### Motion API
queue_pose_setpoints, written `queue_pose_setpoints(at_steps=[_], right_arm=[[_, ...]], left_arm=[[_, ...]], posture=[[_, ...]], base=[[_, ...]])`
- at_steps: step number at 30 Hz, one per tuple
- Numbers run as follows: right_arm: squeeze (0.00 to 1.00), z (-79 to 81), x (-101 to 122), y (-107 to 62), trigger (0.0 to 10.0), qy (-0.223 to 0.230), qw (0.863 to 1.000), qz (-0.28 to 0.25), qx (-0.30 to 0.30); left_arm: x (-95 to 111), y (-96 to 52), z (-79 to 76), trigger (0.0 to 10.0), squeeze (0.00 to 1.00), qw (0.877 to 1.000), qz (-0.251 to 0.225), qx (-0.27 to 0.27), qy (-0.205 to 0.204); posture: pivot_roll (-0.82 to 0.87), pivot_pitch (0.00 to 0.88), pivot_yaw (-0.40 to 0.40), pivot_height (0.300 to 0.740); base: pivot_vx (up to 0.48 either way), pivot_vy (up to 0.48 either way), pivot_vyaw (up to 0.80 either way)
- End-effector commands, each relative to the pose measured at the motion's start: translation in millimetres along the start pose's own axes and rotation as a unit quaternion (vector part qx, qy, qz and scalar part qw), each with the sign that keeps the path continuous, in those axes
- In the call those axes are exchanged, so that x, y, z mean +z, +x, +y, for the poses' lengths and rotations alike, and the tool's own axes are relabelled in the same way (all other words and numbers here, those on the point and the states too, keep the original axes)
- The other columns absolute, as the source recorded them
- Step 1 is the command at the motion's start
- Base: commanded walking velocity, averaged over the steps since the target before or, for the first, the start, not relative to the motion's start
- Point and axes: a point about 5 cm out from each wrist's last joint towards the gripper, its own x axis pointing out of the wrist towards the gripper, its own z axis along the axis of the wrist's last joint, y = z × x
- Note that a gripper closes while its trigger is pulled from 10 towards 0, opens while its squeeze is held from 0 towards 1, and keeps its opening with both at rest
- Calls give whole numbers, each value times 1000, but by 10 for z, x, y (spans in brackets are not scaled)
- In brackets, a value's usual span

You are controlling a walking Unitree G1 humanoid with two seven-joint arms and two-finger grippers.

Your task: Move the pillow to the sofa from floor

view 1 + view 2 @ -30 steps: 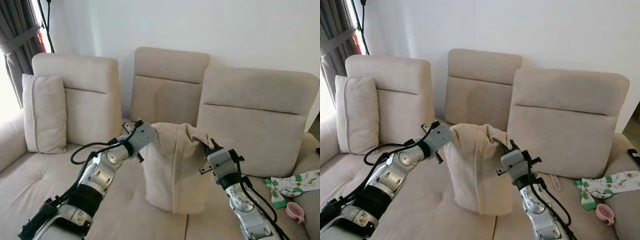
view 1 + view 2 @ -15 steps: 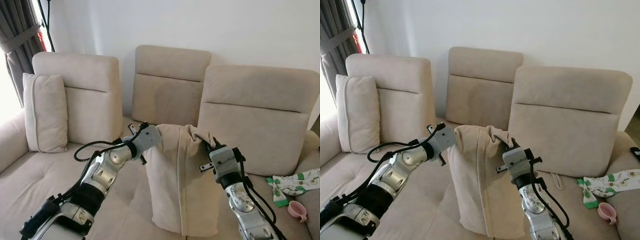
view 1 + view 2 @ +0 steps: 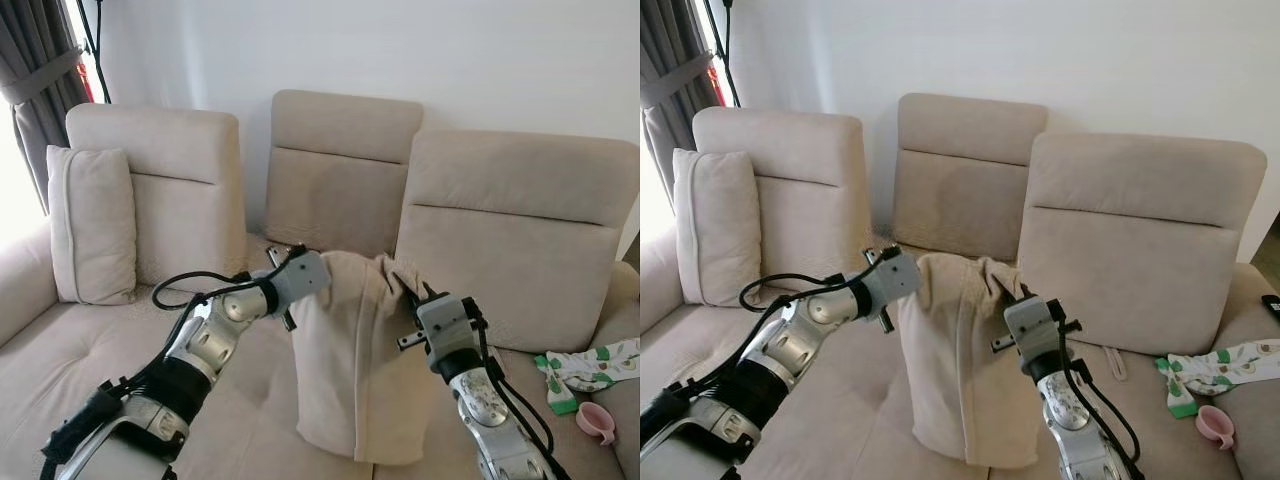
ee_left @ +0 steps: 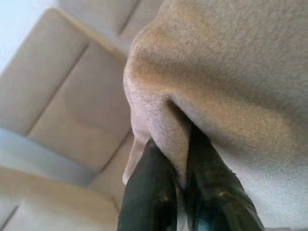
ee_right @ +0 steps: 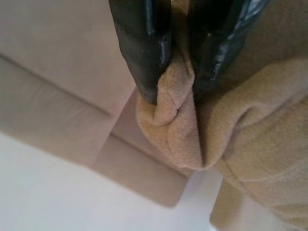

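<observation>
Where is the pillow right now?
The pillow hangs upright over the middle of the sofa, pinched at its top corners by the left hand and right hand.

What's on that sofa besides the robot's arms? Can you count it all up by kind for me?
Beige pillows: 2, one held up by both grippers, one leaning at the left end
Green-patterned cloth: 1
Pink cup-like item: 1
Total: 4

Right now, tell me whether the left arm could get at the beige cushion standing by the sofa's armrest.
Probably not yet: the left gripper is shut on a corner of the hanging beige pillow. The upright beige cushion sits unobstructed on the robot's left.
</observation>
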Motion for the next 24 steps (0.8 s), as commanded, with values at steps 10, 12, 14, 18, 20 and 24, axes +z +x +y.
queue_pose_setpoints(at_steps=[10, 12, 14, 18, 20, 24], right_arm=[[0, 23, -46, 29, 10000, -24, 999, 37, -3], [0, 10, -48, 32, 10000, -25, 999, 39, -6], [0, 1, -49, 35, 10000, -26, 999, 40, -8], [1000, -5, -40, 42, 10000, -23, 999, 40, -12], [1000, -7, -37, 42, 10000, -22, 999, 41, -13], [820, -44, -70, 51, 10000, -32, 997, 57, -30]], left_arm=[[319, 197, -200, 10000, 0, 998, -64, -14, 18], [350, 202, -181, 10000, 0, 997, -71, -6, 15], [369, 205, -161, 10000, 0, 997, -76, 2, 12], [411, 191, -114, 10000, 1000, 995, -96, 11, -11], [422, 187, -110, 10000, 1000, 995, -100, 11, -10], [535, 163, -72, 10000, 0, 989, -137, 47, 11]], posture=[[-63, 0, 30, 740], [-63, 0, 30, 740], [-63, 0, 30, 740], [-63, 0, 32, 740], [-61, 0, 33, 740], [-57, 0, 32, 740]], base=[[0, 0, 0], [0, 0, 0], [0, 0, 0], [0, 0, 0], [0, 0, 0], [0, 0, 0]])
